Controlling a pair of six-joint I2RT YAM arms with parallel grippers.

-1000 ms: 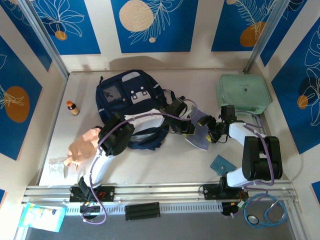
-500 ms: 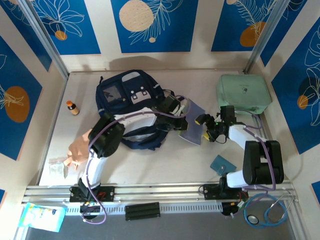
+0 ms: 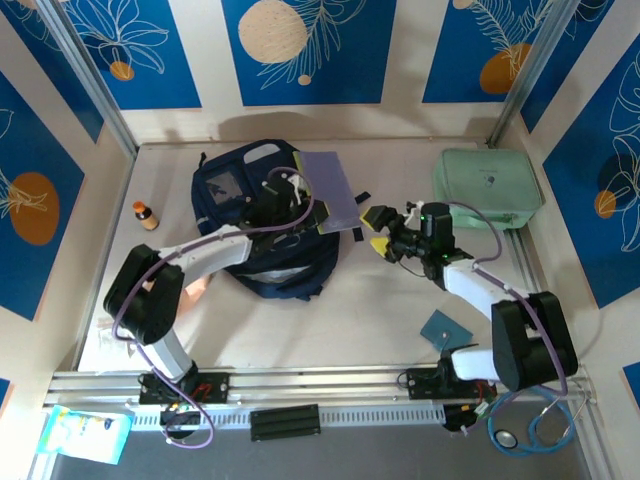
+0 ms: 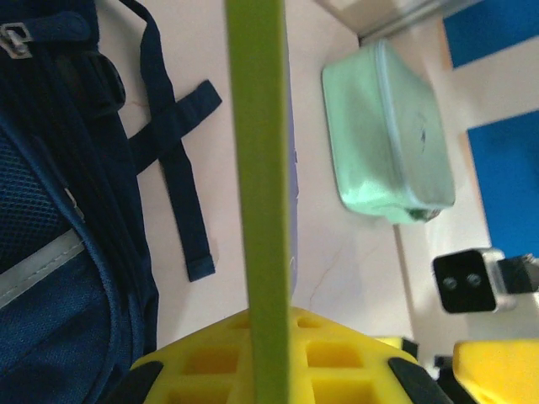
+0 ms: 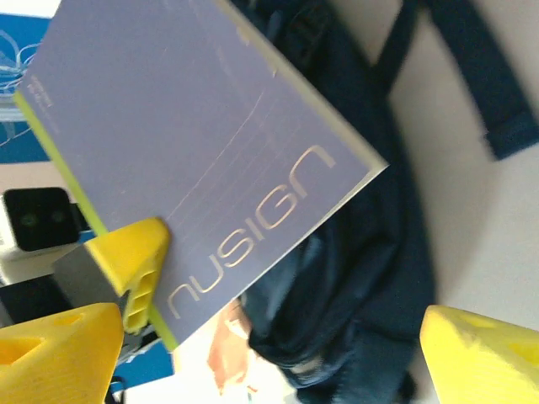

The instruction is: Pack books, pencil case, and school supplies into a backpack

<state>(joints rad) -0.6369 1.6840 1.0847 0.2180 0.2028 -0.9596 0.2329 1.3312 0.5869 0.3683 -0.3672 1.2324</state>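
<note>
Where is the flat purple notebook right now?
In the top view, the flat purple notebook is gripped by the left gripper above the right edge of the navy-blue fabric backpack, with the open right gripper just to its right.

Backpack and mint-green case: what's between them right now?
Top view: the notebook in the left gripper juts over that gap, and the open right gripper hovers beyond it. Left wrist view adds a backpack strap lying on the table.
</note>
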